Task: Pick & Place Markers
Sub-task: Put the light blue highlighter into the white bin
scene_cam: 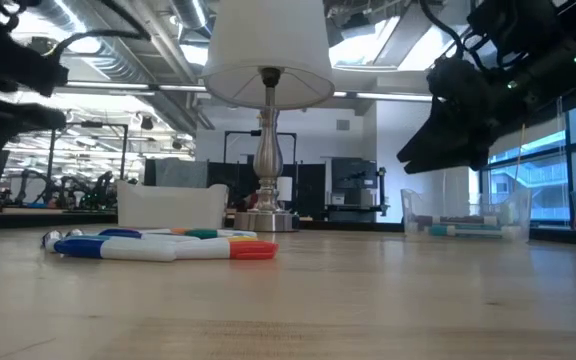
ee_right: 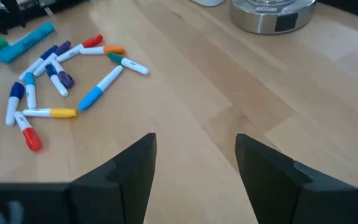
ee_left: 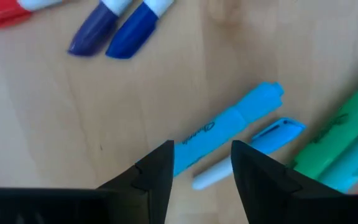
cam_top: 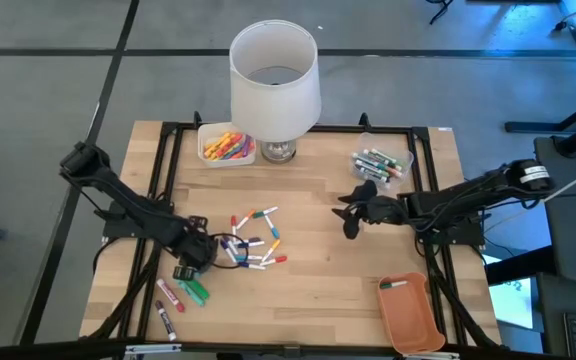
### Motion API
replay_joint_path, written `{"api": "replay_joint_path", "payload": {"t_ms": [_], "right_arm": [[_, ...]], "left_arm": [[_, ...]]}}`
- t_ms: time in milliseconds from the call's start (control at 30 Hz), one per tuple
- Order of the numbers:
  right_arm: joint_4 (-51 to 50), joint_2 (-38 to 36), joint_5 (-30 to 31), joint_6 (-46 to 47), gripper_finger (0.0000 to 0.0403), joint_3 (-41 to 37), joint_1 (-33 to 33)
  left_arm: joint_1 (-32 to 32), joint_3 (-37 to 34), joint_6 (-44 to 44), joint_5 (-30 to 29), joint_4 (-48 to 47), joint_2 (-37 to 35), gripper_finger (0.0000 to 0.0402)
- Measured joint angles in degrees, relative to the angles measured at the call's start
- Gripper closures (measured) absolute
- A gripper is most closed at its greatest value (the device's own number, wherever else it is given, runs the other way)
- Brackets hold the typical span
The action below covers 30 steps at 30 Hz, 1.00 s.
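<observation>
Left gripper [ee_left: 201, 168] low, jaws apart astride blue highlighter [ee_left: 229, 127].

Overhead, table-level, two close wrist views, all sharing markers [cam_top: 253, 240]

Markers [cam_top: 255, 243] scattered mid-table, lamp [cam_top: 275, 90] behind them.

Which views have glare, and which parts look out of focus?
Low view: bright windows behind the lamp glare, and the near table is soft. Left wrist view: the green and teal markers at the right edge look blurred.
</observation>
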Motion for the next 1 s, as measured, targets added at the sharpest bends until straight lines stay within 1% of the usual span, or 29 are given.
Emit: {"api": "replay_joint_path", "payload": {"t_ms": [67, 167, 333, 400, 567, 600, 667, 733, 833, 933, 1000], "right_arm": [[0.1, 0.3, 0.0, 0.0, 0.0185, 0.0, 0.0], [0.8, 0.3, 0.0, 0.1, 0.0185, 0.0, 0.0], [1.7, 0.3, 0.0, -0.1, 0.0185, 0.0, 0.0], [1.9, 0.3, 0.0, -0.1, 0.0185, 0.0, 0.0], [3.2, 0.3, 0.0, -0.1, 0.0185, 0.0, 0.0], [3.6, 0.3, 0.0, 0.0, 0.0185, 0.0, 0.0], [4.8, 0.3, 0.0, -0.1, 0.0185, 0.0, 0.0], [5.3, 0.3, -0.1, -0.1, 0.0185, 0.0, 0.0], [5.3, 0.3, -1.0, -0.3, 0.0185, 0.0, 0.0], [5.3, 0.3, -1.0, -0.3, 0.0186, 0.0, 0.0], [5.3, 0.3, -1.0, -0.3, 0.0185, 0.0, 0.0]], "left_arm": [[0.0, -1.7, 1.1, 0.3, 1.5, 0.9, 0.0247], [0.0, -3.8, 1.9, 2.1, 3.2, 2.3, 0.0247], [0.1, -6.0, 1.9, 0.4, 3.1, 3.9, 0.0263], [0.0, -6.2, 1.7, -0.5, 3.2, 4.0, 0.0278], [1.1, -6.2, 2.0, -4.5, 3.3, 4.0, 0.0343], [1.6, -6.2, 2.0, -5.3, 3.3, 4.0, 0.0346], [2.9, -6.2, 1.8, -7.7, 3.2, 4.1, 0.0346], [4.5, -5.8, 1.8, -12.3, 2.1, 4.4, 0.0346], [7.7, -2.9, 4.4, -18.2, -0.8, 4.3, 0.0346], [12.8, 0.1, 4.0, -25.6, -3.5, 4.3, 0.0337], [16.6, 1.8, 4.8, -28.4, -3.6, 4.2, 0.0332]]}}
